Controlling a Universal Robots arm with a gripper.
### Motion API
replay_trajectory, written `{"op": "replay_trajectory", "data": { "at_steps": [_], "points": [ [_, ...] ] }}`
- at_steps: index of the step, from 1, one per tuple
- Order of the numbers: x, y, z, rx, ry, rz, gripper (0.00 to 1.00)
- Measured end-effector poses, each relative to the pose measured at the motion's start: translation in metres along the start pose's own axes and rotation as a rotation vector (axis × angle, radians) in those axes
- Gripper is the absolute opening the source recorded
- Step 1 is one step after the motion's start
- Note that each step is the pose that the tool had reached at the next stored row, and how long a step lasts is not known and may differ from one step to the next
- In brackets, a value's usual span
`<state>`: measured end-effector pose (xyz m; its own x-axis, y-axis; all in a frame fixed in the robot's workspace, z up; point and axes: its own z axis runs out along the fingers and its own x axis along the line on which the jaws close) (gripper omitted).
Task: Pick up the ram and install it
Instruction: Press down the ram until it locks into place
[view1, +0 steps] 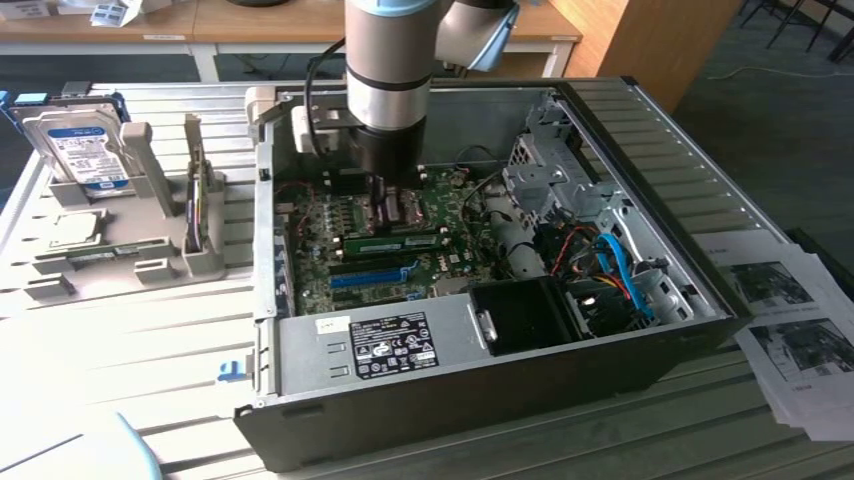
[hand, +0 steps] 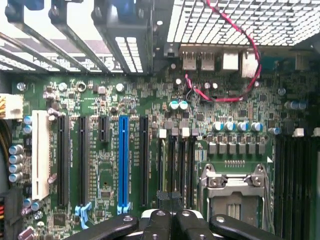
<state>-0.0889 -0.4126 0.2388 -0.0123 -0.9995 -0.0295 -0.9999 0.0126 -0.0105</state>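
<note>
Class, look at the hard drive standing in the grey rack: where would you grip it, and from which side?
Grip the hard drive by its free upper edge, pinching front and back faces, coming down from above. It stands nearly upright and the rack holds its lower end, so the top looks most reachable.

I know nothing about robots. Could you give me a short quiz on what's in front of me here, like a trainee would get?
1. Fill in: the arm reaches down into the open computer case, above its green ____.
2. True or false: the claw is spread wide open.
3. Where does the hard drive stand?
A. Inside the case
B. In a grey holder outside the case, on the exterior view's left
C. On the printed sheets

Key: 1 motherboard; 2 false, it is shut; 3 B.
</note>
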Motion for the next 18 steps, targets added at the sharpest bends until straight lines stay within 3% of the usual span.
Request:
{"op": "replay_trajectory", "data": {
  "at_steps": [18],
  "points": [
    [0.0001,0.0036,0.0007,0.0001,-0.0001,0.0,0.09]
  ]
}}
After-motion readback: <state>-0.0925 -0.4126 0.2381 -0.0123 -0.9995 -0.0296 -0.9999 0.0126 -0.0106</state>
